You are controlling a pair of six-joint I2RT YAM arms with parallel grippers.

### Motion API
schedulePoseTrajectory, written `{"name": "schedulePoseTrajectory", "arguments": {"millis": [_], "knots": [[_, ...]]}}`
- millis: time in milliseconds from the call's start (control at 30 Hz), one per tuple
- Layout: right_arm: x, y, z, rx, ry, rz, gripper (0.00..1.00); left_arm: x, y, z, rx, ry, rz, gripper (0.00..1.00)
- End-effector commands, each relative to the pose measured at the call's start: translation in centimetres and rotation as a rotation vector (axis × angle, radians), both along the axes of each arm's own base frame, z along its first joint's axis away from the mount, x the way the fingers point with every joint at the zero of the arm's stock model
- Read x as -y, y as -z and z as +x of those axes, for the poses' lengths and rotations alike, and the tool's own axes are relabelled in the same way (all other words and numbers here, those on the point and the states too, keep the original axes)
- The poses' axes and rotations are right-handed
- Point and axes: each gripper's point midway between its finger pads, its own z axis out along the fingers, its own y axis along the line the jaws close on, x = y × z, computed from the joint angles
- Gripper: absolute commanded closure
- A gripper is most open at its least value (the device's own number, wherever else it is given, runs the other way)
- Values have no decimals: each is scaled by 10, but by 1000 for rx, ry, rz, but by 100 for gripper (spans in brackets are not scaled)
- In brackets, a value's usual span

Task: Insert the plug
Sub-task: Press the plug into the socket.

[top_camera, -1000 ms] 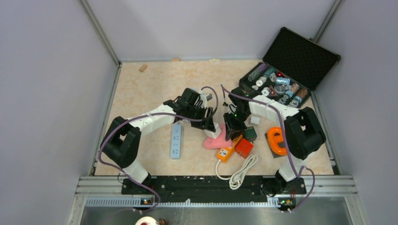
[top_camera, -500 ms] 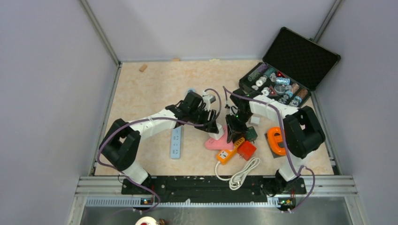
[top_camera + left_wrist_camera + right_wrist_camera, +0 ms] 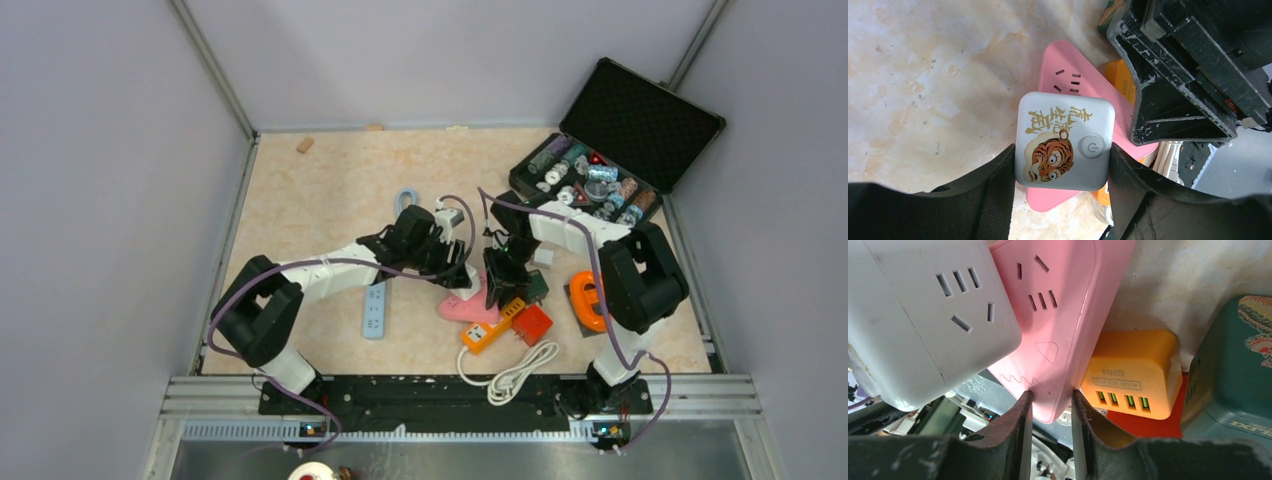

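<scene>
Grippers first: both are clamped on something. The left gripper [image 3: 1062, 165] has its two black fingers [image 3: 998, 185] pressed against opposite sides of the white cube adapter [image 3: 1063, 140], the one with the tiger print and a round power button on its face. The jaws are roughly half spread, because the cube fills the gap. The right gripper [image 3: 1050, 412] is much narrower, with its fingers [image 3: 1018, 440] pinching one rounded corner of the pink socket strip [image 3: 1063, 315].

So the plug cube is in the left gripper, hanging right over the pink strip near the middle of the table. I honestly can't tell whether its prongs are in yet, since the underside is hidden in every view.

Each camera adds something different. The left wrist view shows the cube's printed top and one free socket group on the pink strip above it, plus the right gripper's body crowding in just beside. The right wrist view shows the cube's side face with its own socket holes, an orange USB block [image 3: 1133, 375] touching the pink strip's edge, and a teal box [image 3: 1238, 365] off to the right.

The overhead view is the only one that shows the wider table: a blue power strip [image 3: 375, 308] left of the action, a white cord [image 3: 515, 370] coiled near the front, and an open black case [image 3: 610, 150] at the back right.
</scene>
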Motion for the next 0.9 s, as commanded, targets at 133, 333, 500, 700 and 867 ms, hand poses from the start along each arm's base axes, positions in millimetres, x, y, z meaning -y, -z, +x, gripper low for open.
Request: {"name": "schedulePoseTrajectory", "arguments": {"millis": [133, 333, 500, 700, 867], "knots": [[12, 49, 15, 99, -73, -126, 100, -58, 69, -63, -226, -33, 361, 70], [12, 42, 18, 117, -87, -125, 100, -22, 2, -18, -97, -68, 230, 22], [6, 34, 26, 145, -100, -98, 98, -11, -43, 7, -45, -111, 140, 1], [-12, -2, 44, 236, -124, 3, 51, -23, -84, 21, -63, -162, -41, 1], [-31, -39, 54, 279, -86, 109, 29, -44, -93, 34, -168, -245, -212, 10]]}}
